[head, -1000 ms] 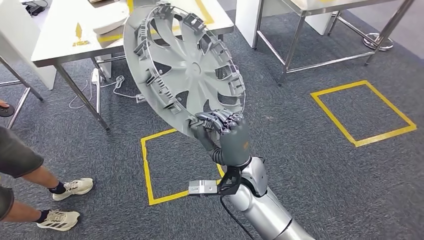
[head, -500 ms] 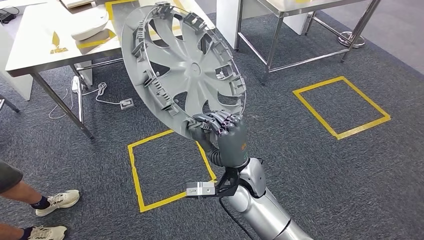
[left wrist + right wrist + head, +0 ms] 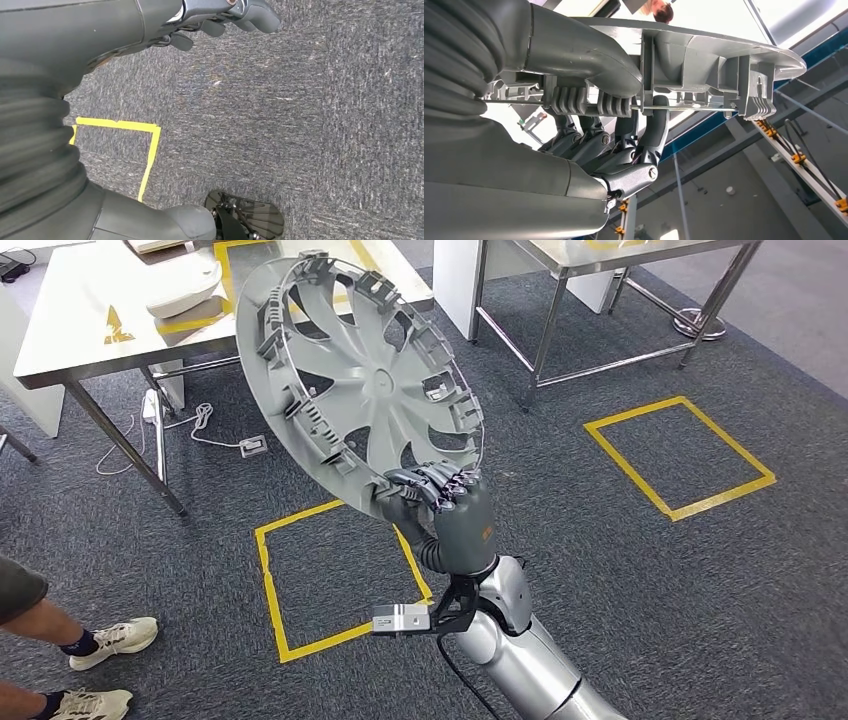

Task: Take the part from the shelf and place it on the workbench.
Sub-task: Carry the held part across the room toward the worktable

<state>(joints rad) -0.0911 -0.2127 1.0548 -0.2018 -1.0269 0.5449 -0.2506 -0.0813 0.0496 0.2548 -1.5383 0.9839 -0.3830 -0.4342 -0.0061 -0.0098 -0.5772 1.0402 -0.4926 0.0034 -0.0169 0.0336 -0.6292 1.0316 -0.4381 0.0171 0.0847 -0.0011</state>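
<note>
Since half a second ago the grey wheel cover (image 3: 360,380) has tipped slightly to the left, its top edge now nearer the white workbench (image 3: 90,335), while the floor marks have barely shifted, so the camera is almost steady. Raised in front of the robot, the cover is held by its lower rim with its ribbed inner side and wire ring facing the camera. The right hand (image 3: 440,502) grips that rim, dark fingers (image 3: 432,480) curled over the edge and the thumb pressed on the other side; in the right wrist view the fingers (image 3: 634,150) wrap under the rim (image 3: 704,55) just beside its clips. The left hand (image 3: 210,20) hangs over the grey carpet (image 3: 310,125), holding nothing, fingers loosely bent and apart. On the far left the workbench carries a white moulded part (image 3: 185,285) and yellow tape marks. A yellow taped square (image 3: 335,575) lies on the floor near the robot, another (image 3: 680,455) to the right. A person's legs and pale shoes (image 3: 105,640) stand at the near left
</note>
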